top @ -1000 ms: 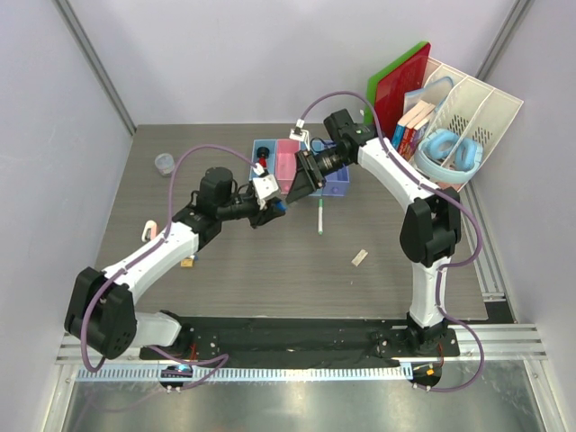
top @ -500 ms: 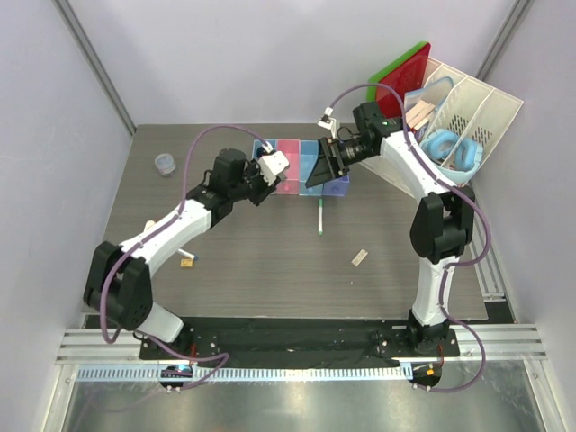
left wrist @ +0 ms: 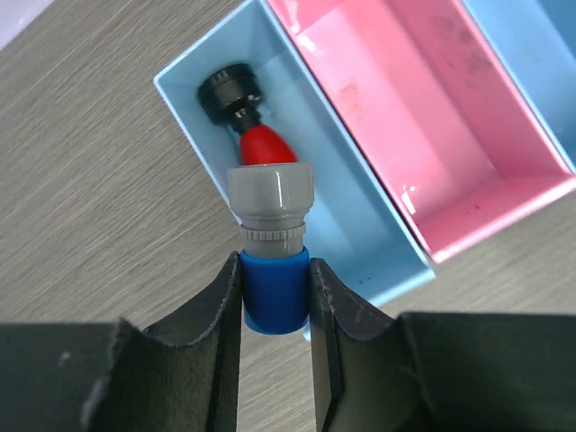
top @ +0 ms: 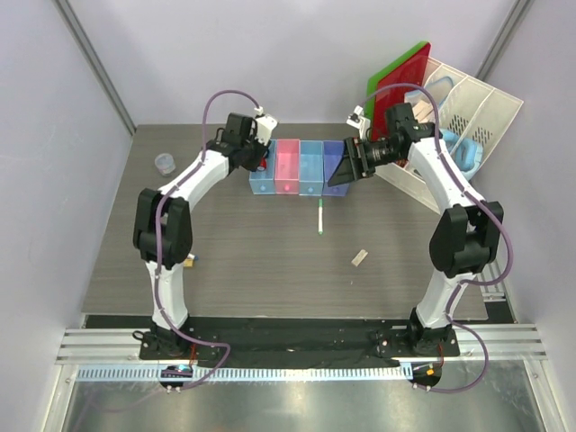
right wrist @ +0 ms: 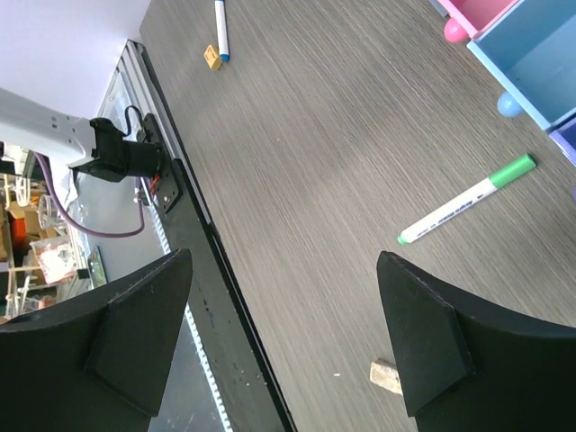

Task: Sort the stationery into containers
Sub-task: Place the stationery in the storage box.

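Both arms have swung away from the middle of the grey wood-grain worktop (top: pixel 243 261) to the row of four small open plastic trays (top: pixel 310 166), one at each end. The left fingers (left wrist: pixel 211 328) pinch a small blue cylinder with a grey cap (left wrist: pixel 273 261) over the row's blue end tray (left wrist: pixel 346 220), where a red-and-black cylinder (left wrist: pixel 243 112) lies. At the lavender end the right fingers (right wrist: pixel 144 315) stand spread wide, holding nothing. In front of the row lie a white green-tipped pen (top: pixel 320 217) and a whitish eraser block (top: pixel 359 258). Plain pale walls (top: pixel 270 54) enclose the worktop.
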Available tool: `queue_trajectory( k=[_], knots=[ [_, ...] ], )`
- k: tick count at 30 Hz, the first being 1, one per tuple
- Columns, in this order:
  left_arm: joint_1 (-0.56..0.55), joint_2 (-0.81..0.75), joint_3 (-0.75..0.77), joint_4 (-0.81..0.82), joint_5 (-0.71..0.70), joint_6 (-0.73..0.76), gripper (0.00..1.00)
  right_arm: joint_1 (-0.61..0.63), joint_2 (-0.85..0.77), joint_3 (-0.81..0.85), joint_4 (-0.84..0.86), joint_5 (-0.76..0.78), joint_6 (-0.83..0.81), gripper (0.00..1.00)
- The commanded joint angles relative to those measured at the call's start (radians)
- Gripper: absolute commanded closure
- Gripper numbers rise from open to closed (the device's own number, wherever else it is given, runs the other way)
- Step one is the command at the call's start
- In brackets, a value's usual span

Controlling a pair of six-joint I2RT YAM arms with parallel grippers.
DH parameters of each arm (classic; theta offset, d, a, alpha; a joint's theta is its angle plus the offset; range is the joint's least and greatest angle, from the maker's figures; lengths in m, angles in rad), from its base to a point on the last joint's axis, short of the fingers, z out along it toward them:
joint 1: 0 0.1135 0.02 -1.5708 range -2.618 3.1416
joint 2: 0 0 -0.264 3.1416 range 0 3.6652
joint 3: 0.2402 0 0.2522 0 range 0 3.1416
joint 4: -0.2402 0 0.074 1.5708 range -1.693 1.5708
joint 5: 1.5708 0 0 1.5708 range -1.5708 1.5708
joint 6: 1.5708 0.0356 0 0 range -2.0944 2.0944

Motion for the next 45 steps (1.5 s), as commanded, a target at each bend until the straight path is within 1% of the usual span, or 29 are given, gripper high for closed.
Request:
queue_trajectory(
  k=[1,8,14,15,16,17,18,19,20,22,25,29,30,32,33,35,36,38,39,40,41,42,43,45],
  knots=[
    [0.002,0.075,0.134,-0.094,-0.008,-0.047,1.0,-0.007,-0.094,-0.027,0.021,0.006,-0.033,0.11],
    [0.002,0.151,0.181,-0.105,0.064,-0.058,1.0,-0.015,-0.12,-0.073,0.021,0.012,-0.053,0.11],
    [0.004,0.183,0.195,-0.105,0.065,-0.056,1.0,-0.018,-0.132,-0.105,0.021,0.015,-0.072,0.11],
    [0.004,0.186,0.198,-0.106,0.065,-0.056,0.99,-0.017,-0.135,-0.108,0.021,0.013,-0.078,0.11],
    [0.004,0.188,0.202,-0.102,0.065,-0.056,0.92,-0.018,-0.135,-0.119,0.022,0.015,-0.08,0.11],
    [0.004,0.189,0.205,-0.102,0.065,-0.058,0.7,-0.02,-0.137,-0.122,0.022,0.015,-0.083,0.11],
    [0.004,0.189,0.208,-0.1,0.065,-0.053,0.61,-0.018,-0.134,-0.126,0.021,0.016,-0.084,0.11],
    [0.004,0.189,0.214,-0.1,0.064,-0.053,0.56,-0.02,-0.134,-0.133,0.021,0.019,-0.087,0.11],
    [0.004,0.189,0.216,-0.1,0.064,-0.053,0.48,-0.018,-0.132,-0.137,0.022,0.021,-0.09,0.11],
    [0.004,0.178,0.215,-0.097,0.065,-0.055,0.39,-0.018,-0.128,-0.157,0.032,0.035,-0.09,0.11],
    [0.004,0.158,0.215,-0.095,0.07,-0.056,0.38,-0.017,-0.111,-0.179,0.045,0.061,-0.089,0.11],
    [0.004,0.116,0.204,-0.097,0.084,-0.066,0.36,0.006,-0.091,-0.215,0.096,0.142,-0.057,0.12],
    [0.004,0.099,0.195,-0.098,0.085,-0.069,0.36,0.019,-0.085,-0.225,0.125,0.201,-0.049,0.12],
    [0.004,0.037,0.176,-0.098,0.088,-0.069,0.34,0.057,-0.073,-0.252,0.163,0.251,-0.041,0.13],
    [0.004,0.011,0.149,-0.097,0.088,-0.069,0.34,0.072,-0.068,-0.263,0.179,0.309,-0.031,0.13],
    [0.005,-0.082,0.109,-0.091,0.079,-0.059,0.33,0.123,-0.047,-0.289,0.225,0.366,-0.012,0.14],
    [0.005,-0.113,0.06,-0.085,0.069,-0.055,0.32,0.141,-0.04,-0.304,0.242,0.422,0.008,0.14],
    [0.01,-0.217,0.003,-0.072,0.021,-0.03,0.23,0.172,-0.02,-0.317,0.29,0.472,0.034,0.16],
    [0.013,-0.252,-0.053,-0.063,0.004,-0.017,0.18,0.198,0.002,-0.327,0.309,0.493,0.07,0.17],
    [0.017,-0.283,-0.083,-0.06,-0.011,0.008,0.11,0.21,0.013,-0.329,0.326,0.553,0.091,0.17],
    [0.028,-0.341,-0.138,-0.059,-0.037,0.023,0.06,0.216,0.027,-0.33,0.353,0.564,0.107,0.18],
    [0.036,-0.367,-0.166,-0.057,-0.039,0.031,0.01,0.23,0.055,-0.332,0.37,0.587,0.153,0.19],
    [0.046,-0.391,-0.193,-0.057,-0.037,0.037,0.0,0.235,0.068,-0.331,0.386,0.648,0.176,0.19],
    [0.083,-0.464,-0.279,-0.057,-0.025,0.052,0.0,0.249,0.104,-0.327,0.424,0.693,0.207,0.2]
  ],
)
